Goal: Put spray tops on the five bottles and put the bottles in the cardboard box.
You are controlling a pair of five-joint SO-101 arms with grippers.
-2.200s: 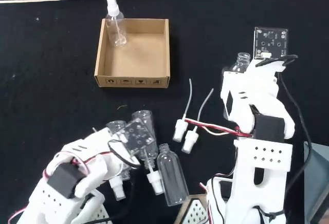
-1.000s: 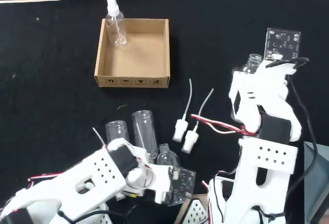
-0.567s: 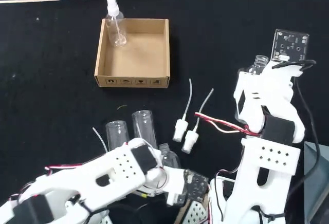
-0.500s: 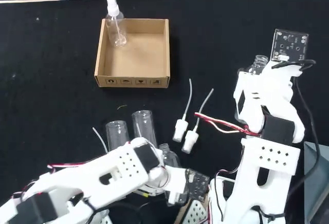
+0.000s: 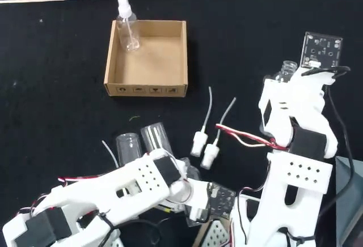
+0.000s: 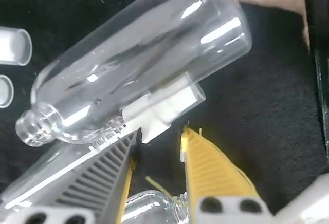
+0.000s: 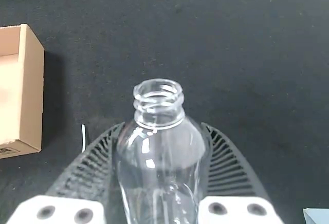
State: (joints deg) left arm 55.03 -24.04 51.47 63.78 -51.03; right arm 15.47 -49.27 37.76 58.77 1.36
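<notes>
Capping step: right gripper [image 7: 163,127] is clamping an open bottle [image 7: 158,98] near the table's [image 5: 57,88] right edge. Left gripper [image 6: 159,139], jaws parted, is hovering over a spray top [image 6: 164,108] near the front edge. Next: pinch it squarely.

a black desk [image 5: 57,88] carries a tiny greenish scrap [image 5: 134,118], perhaps a thread, and a grey-blue object [image 5: 349,201] sits at its near corner.

You have the box [image 5: 146,90] at the far side of the surface [image 5: 57,116], with one bottle [image 5: 128,29] in its far-left corner. Two spray tops [image 5: 204,145] lie before it, to the right; two other bottles [image 5: 129,145] are left of them.
</notes>
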